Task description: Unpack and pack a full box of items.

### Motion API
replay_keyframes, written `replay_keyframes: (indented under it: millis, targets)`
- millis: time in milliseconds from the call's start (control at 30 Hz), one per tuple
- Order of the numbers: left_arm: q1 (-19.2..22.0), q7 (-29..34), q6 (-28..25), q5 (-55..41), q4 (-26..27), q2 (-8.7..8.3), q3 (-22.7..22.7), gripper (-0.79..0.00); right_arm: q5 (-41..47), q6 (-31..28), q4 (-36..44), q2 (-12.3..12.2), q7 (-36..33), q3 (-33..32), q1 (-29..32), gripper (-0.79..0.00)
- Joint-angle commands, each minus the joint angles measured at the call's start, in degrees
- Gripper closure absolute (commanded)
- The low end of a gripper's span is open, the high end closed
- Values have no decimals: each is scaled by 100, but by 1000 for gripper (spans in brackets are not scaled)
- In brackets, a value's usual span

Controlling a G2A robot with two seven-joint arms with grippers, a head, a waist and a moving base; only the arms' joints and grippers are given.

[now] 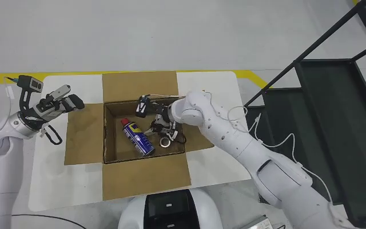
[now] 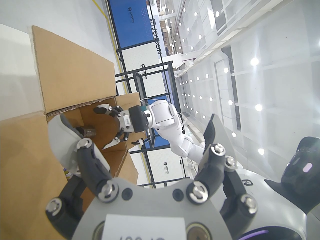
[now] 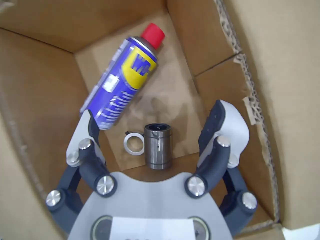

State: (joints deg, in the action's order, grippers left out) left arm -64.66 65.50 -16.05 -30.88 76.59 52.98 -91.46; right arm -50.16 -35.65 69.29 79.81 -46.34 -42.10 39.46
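Here our right hand [image 3: 153,112] hangs wide open and empty inside the cardboard box [image 1: 139,87], over the steel bushing [image 3: 157,146], likely just released. The spray can [image 3: 125,76] lies at its nine o'clock. Our left hand [image 1: 67,98] is open, empty and kept clear.

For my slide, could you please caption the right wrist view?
Open right gripper over metal cylinder and ring, spray can beside, in cardboard box.

One table [image 1: 211,86]. One box [image 1: 140,86], with four flaps. In the box there is one can [image 1: 138,137] with one red cap [image 3: 153,35], one metal tube [image 3: 157,146] and one ring [image 3: 133,145]. That makes three things in the box. Two grippers: the left gripper [image 1: 66,98] and the right gripper [image 3: 153,111]
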Motion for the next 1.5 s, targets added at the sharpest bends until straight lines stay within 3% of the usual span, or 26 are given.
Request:
replay_keyframes:
  millis: [0,233,333,500,767,1067,1267,1467]
  targets:
    - [0,0,0,0,0,0,0,-785,435,-222,574,-176,-317,-450,328,-785]
    - [-46,-109,25,101,55,-3,-2,-785,2358,-394,1887,-632,-1727,-1649,1267,-785]
    - [-123,-144,45,380,63,-45,-130,-785,2932,-237,2286,-793,-1992,-1936,1499,-785]
    - [-168,105,-242,721,-349,-133,-420,-785,4221,-110,2726,-1102,-2119,-2447,1886,-785]
    - [-96,-258,-770,628,-1354,-156,-620,-785,5084,-361,3070,-1598,-1868,-3458,2572,-785]
    - [504,-1351,-901,1780,-2167,11,339,-785,5236,-708,2975,-1874,-1357,-4669,3407,-785]
    - [891,-658,-1146,1105,-2568,154,774,-785,4962,-523,3067,-1949,-870,-5245,3931,-785]
    - [1085,637,-1191,-41,-2716,128,572,-785,4857,-391,3032,-1988,-549,-5473,4296,-785]
